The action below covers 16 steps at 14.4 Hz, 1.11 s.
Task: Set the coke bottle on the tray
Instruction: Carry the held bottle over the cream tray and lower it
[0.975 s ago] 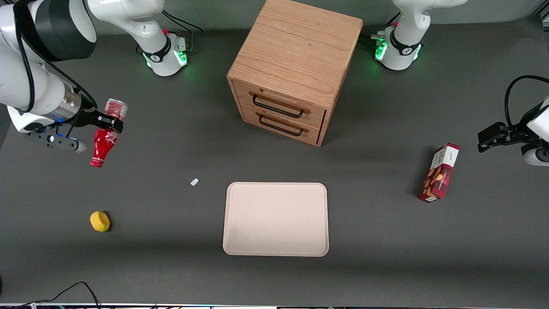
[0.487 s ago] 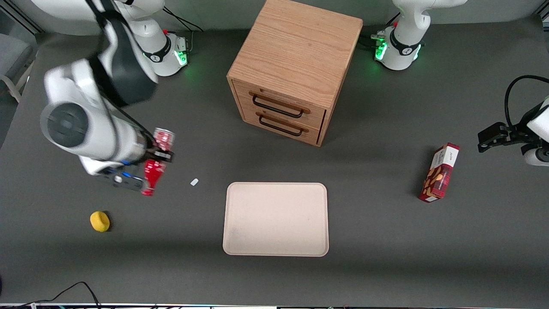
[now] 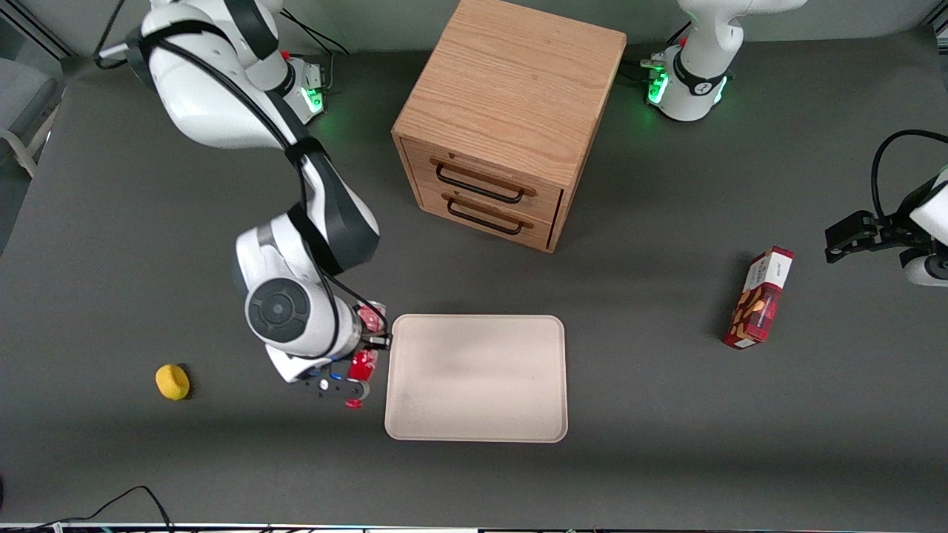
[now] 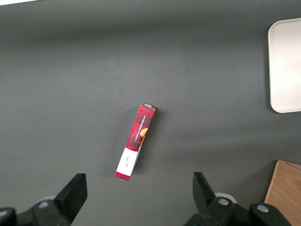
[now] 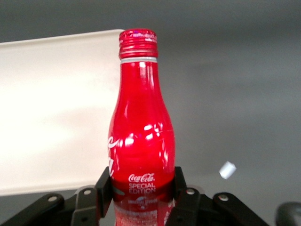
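My right gripper (image 3: pixel 368 342) is shut on the coke bottle (image 3: pixel 361 363), a slim red bottle with white lettering, and holds it above the table just beside the short edge of the pale beige tray (image 3: pixel 476 377) that lies toward the working arm's end. In the right wrist view the bottle (image 5: pixel 141 136) sits between the two black fingers (image 5: pixel 184 197), gripped low on its body, its red cap pointing away from the gripper. Its cap lies over the tray's edge (image 5: pixel 51 113) in that view.
A wooden drawer cabinet (image 3: pixel 507 118) stands farther from the front camera than the tray. A yellow ball (image 3: pixel 172 382) lies toward the working arm's end. A red snack box (image 3: pixel 759 297) lies toward the parked arm's end. A small white scrap (image 5: pixel 227 170) lies on the table.
My right arm has swept from the working arm's end of the table toward the tray, carrying the bottle with it. The bottle now hangs right beside the tray's edge.
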Motion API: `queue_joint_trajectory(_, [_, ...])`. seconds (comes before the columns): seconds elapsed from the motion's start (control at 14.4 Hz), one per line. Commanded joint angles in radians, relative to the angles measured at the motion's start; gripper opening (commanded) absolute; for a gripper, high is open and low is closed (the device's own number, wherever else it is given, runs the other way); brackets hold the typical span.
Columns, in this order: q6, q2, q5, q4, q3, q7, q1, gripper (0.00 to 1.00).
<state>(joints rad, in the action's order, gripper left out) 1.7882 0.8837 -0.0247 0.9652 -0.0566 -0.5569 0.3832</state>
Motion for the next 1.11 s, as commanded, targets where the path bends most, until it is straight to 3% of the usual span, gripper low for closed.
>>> queue_joint_trajectory(0.0, [0.046, 0.064, -0.006, -0.072, 0.021, 0.089, 0.017, 0.0])
queue_joint_trajectory(0.14, [0.082, 0.102, -0.006, -0.072, 0.023, 0.15, 0.02, 0.0])
queue_joint_trajectory(1.04, [0.253, 0.23, -0.03, -0.071, 0.047, 0.134, 0.068, 0.0])
